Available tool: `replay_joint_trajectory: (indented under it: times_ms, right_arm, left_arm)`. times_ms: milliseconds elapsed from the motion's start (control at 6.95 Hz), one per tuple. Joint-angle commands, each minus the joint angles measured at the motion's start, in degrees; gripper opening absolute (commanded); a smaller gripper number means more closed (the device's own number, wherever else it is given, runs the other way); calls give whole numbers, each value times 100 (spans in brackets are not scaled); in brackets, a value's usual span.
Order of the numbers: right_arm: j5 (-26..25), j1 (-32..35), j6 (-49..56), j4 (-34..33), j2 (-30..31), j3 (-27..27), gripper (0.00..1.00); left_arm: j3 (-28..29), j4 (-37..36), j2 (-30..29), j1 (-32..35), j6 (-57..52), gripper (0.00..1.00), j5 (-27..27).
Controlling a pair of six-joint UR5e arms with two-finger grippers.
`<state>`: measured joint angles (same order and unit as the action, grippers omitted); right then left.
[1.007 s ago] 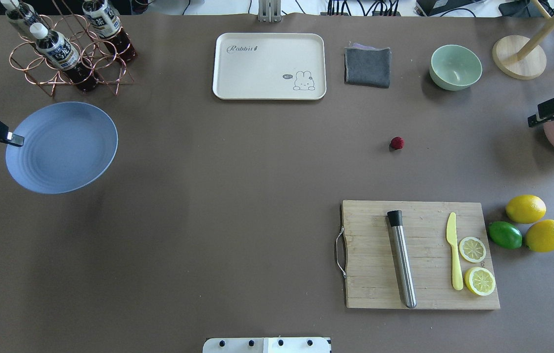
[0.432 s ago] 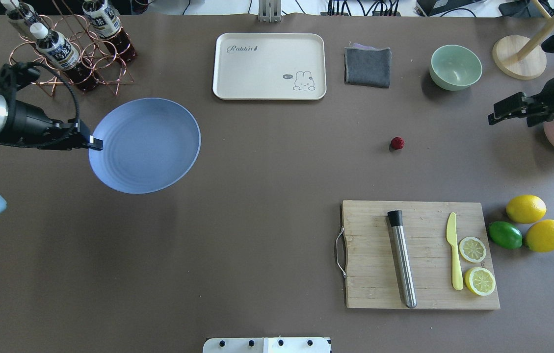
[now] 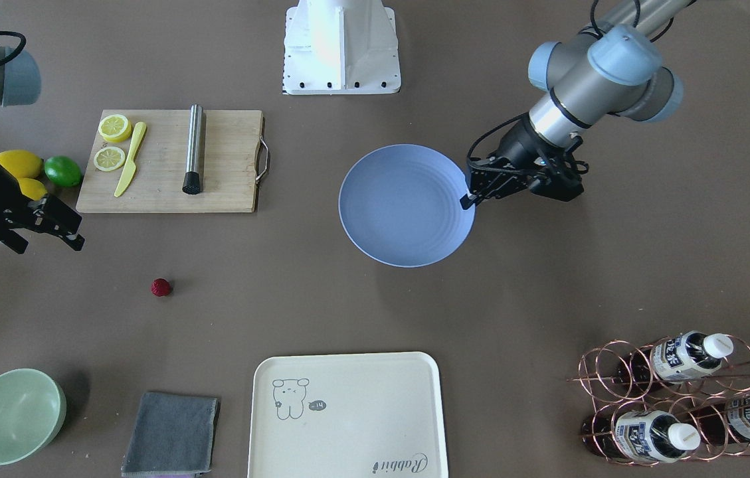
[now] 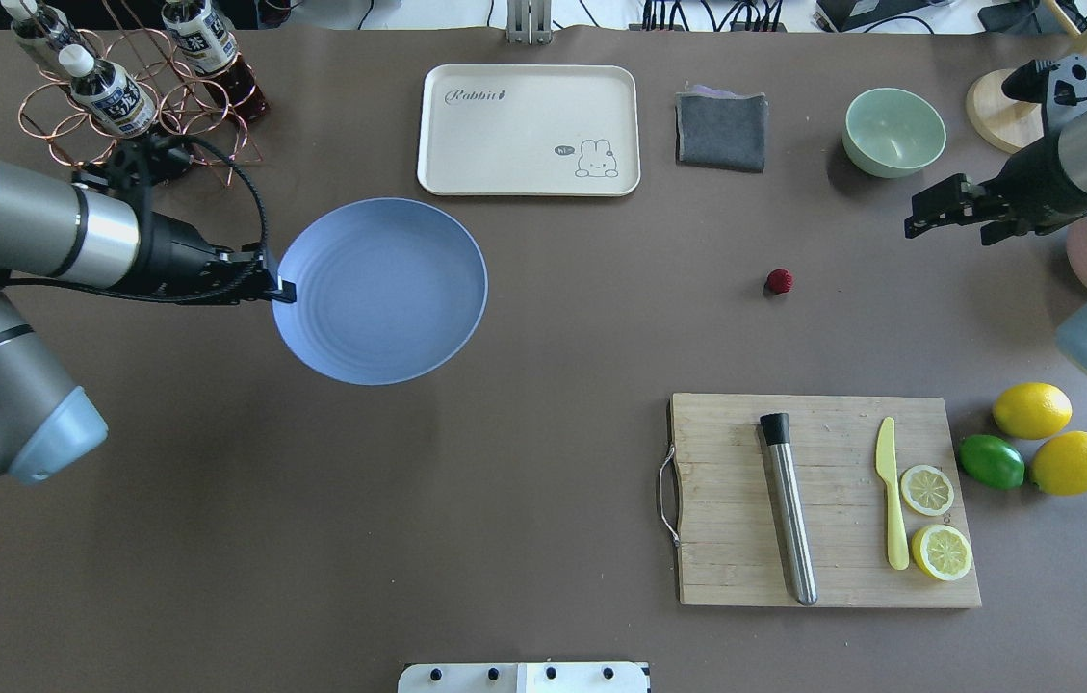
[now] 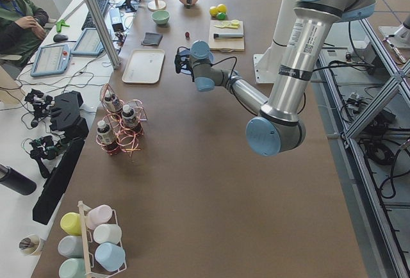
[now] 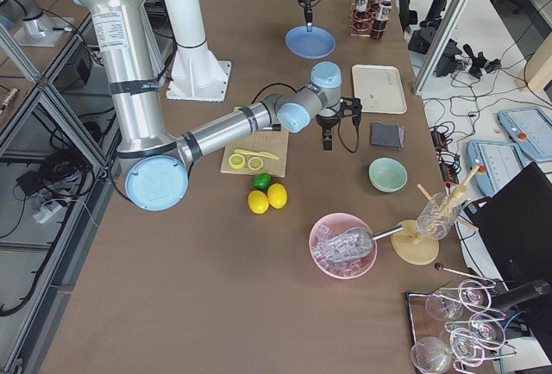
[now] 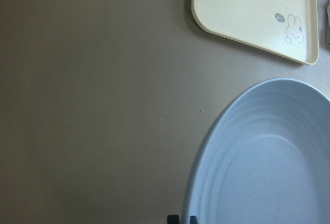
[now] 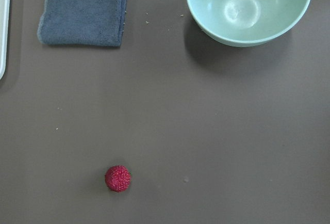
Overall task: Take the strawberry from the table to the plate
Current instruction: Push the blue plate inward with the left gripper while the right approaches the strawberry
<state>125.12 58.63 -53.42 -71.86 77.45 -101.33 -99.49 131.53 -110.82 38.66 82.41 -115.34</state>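
Observation:
The strawberry (image 4: 778, 281) is a small dark-red berry lying alone on the brown table (image 4: 543, 452), right of centre; it also shows in the front view (image 3: 161, 287) and the right wrist view (image 8: 118, 178). My left gripper (image 4: 281, 289) is shut on the left rim of the light-blue plate (image 4: 384, 289), which it holds left of the table's middle, far from the berry. In the left wrist view the plate (image 7: 268, 167) fills the lower right. My right gripper (image 4: 944, 231) hangs open and holds nothing, to the right of the strawberry and a little farther back.
A cream tray (image 4: 529, 130), a grey cloth (image 4: 721, 130) and a green bowl (image 4: 893, 132) line the far side. A cutting board (image 4: 726, 539) with a metal rod, a knife and lemon slices lies near right, with lemons (image 4: 1032, 410) and a lime beside it. A bottle rack (image 4: 129, 106) stands far left.
My left arm has carried the plate to the right, from the table's left edge toward its middle. My right gripper has moved left, nearer the strawberry. The strawberry has not moved.

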Motion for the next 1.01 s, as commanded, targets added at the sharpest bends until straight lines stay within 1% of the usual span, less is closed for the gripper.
replay_joint_trajectory:
  times_ms: [0,144,288,432,863]
  right_arm:
    - [-75,-132,-221,-13,-360,340,100]
    - [-136,-158,-213,5,-510,586,100]
    - [-198,-254,-256,5,-520,640,100]
    - [-216,-360,-396,5,-547,632,100]
    - [-295,-519,-406,14,-538,641,100]
  left_arm:
    - [69,-372,-517,-1075,319,0,1202]
    - [201,-452,-623,-1314,319,0,1512]
    - [367,-444,-659,-1430,311,0,1698]
    - [465,-427,-660,-1475,311,0,1795]
    - [483,-418,-616,-1528,302,0,1805]
